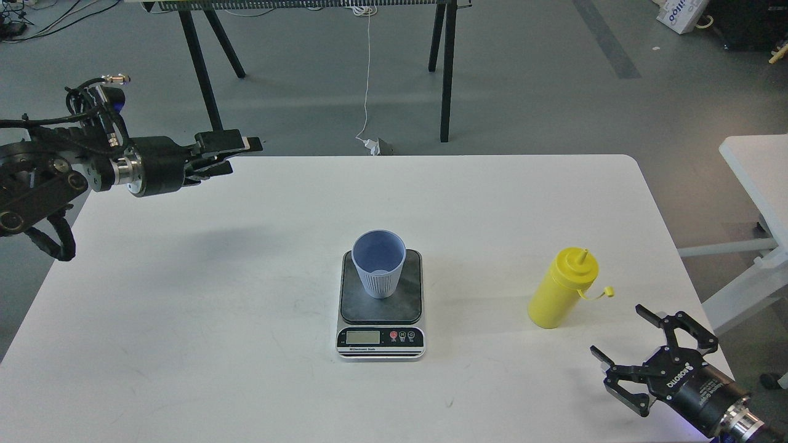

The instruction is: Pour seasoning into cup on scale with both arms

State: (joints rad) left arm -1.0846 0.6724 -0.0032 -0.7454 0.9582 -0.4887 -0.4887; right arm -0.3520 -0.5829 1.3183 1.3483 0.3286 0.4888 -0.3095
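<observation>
We're looking down at a white worktop (pixel 184 295) with the scale (pixel 381 304) sitting roughly in the middle, display and buttons facing us, and the cup (pixel 378 263) is standing upright on its dark plate toward the far edge, looking empty as far as we can see inside. The seasoning (pixel 562 288) bottle is standing upright off to the right of the scale, well apart from it, with its little tethered cap dangling off to the right side, nozzle uncapped. Our right end effector (pixel 622 335) is hovering near the worktop's front right corner, just beyond the bottle's near side, fingers spread wide and gripping nothing; the arm behind it is getting cut off by the frame edge. Our left end effector (pixel 237 154) is hanging out over the far left corner, pointing right, well away from the cup, and its fingers are spread wide with nothing in them. Nothing is standing between either end effector and the cup or bottle. Behind the worktop there are black trestle legs (pixel 446 67) and a white cable (pixel 367 80) trailing on the grey floor, plus another white table (pixel 754 166) partly cut off at right.
</observation>
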